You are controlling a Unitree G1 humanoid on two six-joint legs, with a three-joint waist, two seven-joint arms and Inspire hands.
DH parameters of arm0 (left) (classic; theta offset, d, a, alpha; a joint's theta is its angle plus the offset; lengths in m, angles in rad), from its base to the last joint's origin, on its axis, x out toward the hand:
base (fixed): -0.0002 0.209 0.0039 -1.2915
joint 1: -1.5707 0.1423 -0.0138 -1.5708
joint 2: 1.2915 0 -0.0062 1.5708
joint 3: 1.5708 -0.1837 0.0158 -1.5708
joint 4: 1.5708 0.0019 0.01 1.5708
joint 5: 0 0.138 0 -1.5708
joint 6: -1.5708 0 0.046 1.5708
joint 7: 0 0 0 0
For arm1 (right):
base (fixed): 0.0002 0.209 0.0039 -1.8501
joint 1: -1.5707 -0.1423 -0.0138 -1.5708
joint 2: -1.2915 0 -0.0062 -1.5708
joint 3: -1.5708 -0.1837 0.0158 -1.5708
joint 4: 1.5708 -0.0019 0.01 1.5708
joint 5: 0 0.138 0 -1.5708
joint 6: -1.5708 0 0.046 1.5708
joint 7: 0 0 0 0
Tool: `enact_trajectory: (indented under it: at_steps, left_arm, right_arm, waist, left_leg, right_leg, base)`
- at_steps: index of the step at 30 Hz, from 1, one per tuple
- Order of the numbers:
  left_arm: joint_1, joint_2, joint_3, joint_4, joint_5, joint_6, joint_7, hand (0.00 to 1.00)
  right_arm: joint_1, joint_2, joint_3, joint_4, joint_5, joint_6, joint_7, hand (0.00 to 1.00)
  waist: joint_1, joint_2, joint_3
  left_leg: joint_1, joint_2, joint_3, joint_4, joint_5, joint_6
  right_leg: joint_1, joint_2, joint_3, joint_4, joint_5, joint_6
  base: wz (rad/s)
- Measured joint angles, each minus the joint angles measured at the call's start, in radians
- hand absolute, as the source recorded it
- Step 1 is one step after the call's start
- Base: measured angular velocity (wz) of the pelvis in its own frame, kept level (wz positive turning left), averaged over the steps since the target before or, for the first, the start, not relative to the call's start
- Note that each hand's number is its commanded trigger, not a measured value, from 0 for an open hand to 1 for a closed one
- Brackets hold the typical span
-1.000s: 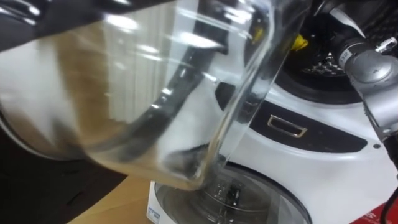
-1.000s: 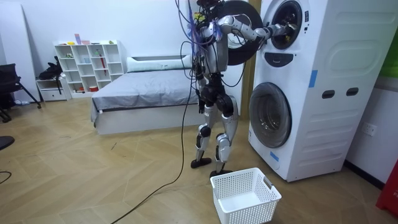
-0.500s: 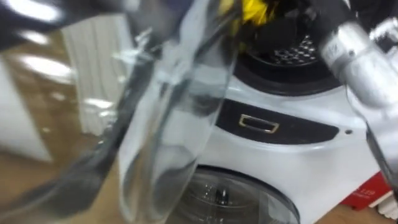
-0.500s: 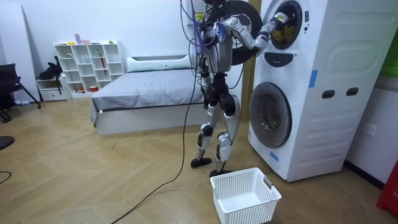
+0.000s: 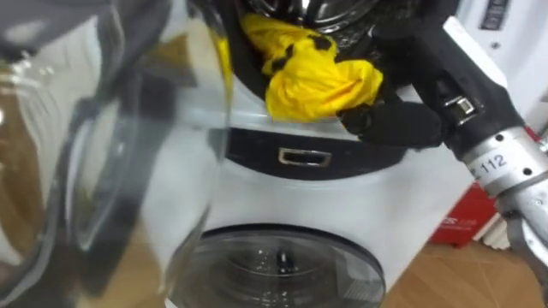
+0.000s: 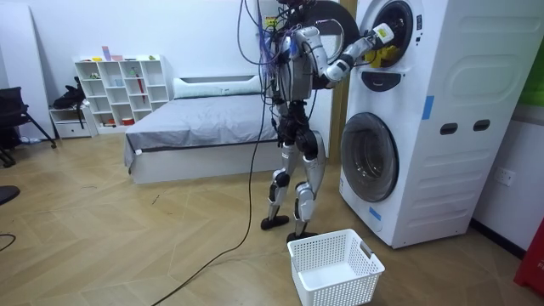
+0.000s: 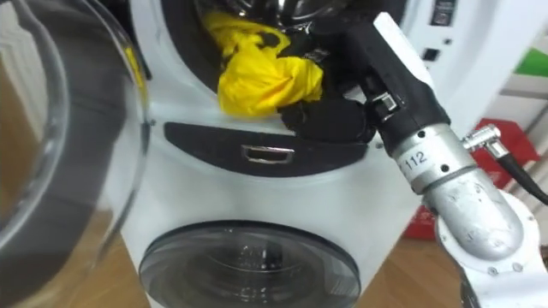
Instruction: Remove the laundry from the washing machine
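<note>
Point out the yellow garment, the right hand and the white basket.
yellow garment (image 5: 312, 81): left eye view, its bunched middle.
right hand (image 5: 402, 124): left eye view, its dark fingers closed against the cloth.
white basket (image 6: 336, 285): room view, its front wall.

Yellow cloth, black right hand, white washing machine, white lattice basket.

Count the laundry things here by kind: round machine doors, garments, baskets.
Round machine doors: 2, the open upper door and the shut lower door
Garments: 1, the yellow garment
Baskets: 1, the white basket
Total: 4
</note>
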Motion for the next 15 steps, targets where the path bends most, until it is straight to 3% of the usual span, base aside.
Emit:
enact_trajectory:
  at_steps: [5, 10, 15]
  left_arm:
    - [0.008, -0.007, 0.000, 0.047, 0.023, -0.009, 0.004, 0.00]
    - [0.031, -0.011, 0.014, 0.050, 0.080, -0.009, -0.019, 0.00]
    - [0.037, -0.006, 0.019, 0.048, 0.089, -0.016, -0.020, 0.00]
  right_arm:
    - [0.099, 0.007, -0.044, -0.040, 0.056, -0.022, 0.080, 1.00]
    - [0.178, 0.010, -0.129, -0.042, 0.148, -0.067, 0.113, 1.00]
    - [0.261, 0.035, -0.180, -0.041, 0.184, -0.077, 0.115, 1.00]
  waist:
    - [0.000, -0.013, -0.0080]
    - [-0.006, -0.008, -0.0039]
    - [-0.036, -0.008, 0.0016]
  left_leg:
    - [-0.005, 0.006, 0.008, 0.008, -0.010, -0.005]
    - [0.008, 0.011, 0.030, 0.007, -0.015, -0.007]
    - [0.011, 0.012, 0.053, 0.009, -0.015, -0.007]
  right_leg:
    - [-0.007, 0.009, 0.016, 0.015, 0.004, -0.005]
    - [-0.003, 0.017, 0.034, 0.013, 0.005, -0.006]
    - [-0.012, 0.022, 0.050, 0.014, 0.004, -0.006]
  base:
    - [-0.06]
    - [-0.13]
    - [-0.14]
